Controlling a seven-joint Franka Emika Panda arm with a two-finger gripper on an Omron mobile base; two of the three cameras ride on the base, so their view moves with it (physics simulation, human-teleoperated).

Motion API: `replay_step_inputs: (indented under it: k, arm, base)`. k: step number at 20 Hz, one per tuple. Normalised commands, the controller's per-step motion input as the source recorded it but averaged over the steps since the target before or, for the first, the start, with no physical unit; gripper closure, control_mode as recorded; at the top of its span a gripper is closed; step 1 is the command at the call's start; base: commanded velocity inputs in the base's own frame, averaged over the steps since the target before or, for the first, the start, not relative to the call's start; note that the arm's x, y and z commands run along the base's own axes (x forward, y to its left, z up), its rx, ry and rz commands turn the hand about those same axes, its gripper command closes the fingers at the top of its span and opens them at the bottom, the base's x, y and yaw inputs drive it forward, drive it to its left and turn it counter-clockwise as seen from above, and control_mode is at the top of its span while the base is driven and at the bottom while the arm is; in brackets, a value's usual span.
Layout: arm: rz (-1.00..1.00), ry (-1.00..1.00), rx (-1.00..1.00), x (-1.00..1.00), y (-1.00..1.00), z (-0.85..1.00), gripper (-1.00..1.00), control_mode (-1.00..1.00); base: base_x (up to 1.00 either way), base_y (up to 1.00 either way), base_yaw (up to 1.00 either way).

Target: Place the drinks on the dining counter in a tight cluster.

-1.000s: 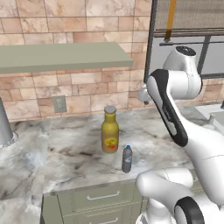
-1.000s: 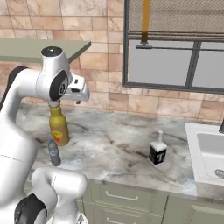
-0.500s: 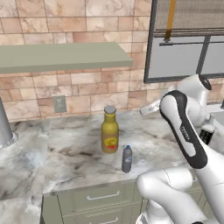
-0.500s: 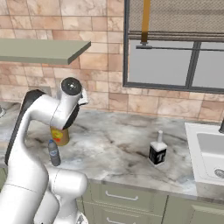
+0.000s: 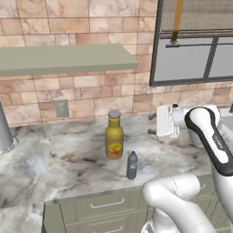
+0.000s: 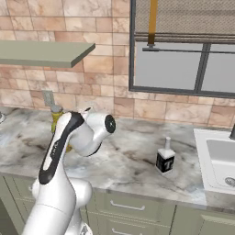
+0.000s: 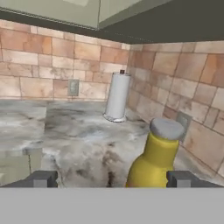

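Observation:
The tall amber-yellow bottle (image 5: 114, 138) with a grey cap stands upright on the marble counter with green drawers. A small clear water bottle (image 5: 132, 165) stands just in front of it to the right. My gripper (image 5: 152, 124) hangs open a little to the right of the amber bottle, at neck height, pointing toward it and apart from it. In the hand view the amber bottle (image 7: 155, 158) sits ahead between the open fingertips (image 7: 43, 178), nearer the right one. The white narrow-necked container (image 6: 165, 159) stands far to the right, near the sink. The dining counter is out of view.
A brick wall with an outlet (image 5: 61, 108) backs the counter, and a green shelf (image 5: 68, 58) hangs above it. A paper towel roll (image 7: 118, 96) stands at the far left corner. The sink (image 6: 219, 160) lies at the right end, under the window (image 6: 183, 46).
The arm has folded down and its elbow has swung right. The hand has dropped from above the amber bottle's cap to neck height beside it. The bottles have not moved.

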Motion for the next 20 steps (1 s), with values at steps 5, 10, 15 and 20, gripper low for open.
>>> replay_step_inputs:
  k: [5, 10, 15, 20]
  arm:
    - [0.40, -0.13, 0.01, 0.11, -0.02, -0.20, -1.00, -1.00]
    - [0.05, 0.00, 0.00, -0.05, 0.00, -0.96, -1.00, -1.00]
    - [0.00, 0.01, 0.00, -0.12, 0.00, -0.89, -1.00, -1.00]
    - [0.01, 0.04, 0.00, -0.09, 0.02, -0.74, -1.00, -1.00]
  base:
    - [0.00, 0.00, 0.00]
    - [0.00, 0.00, 0.00]
    - [0.00, 0.00, 0.00]
    - [0.00, 0.00, 0.00]
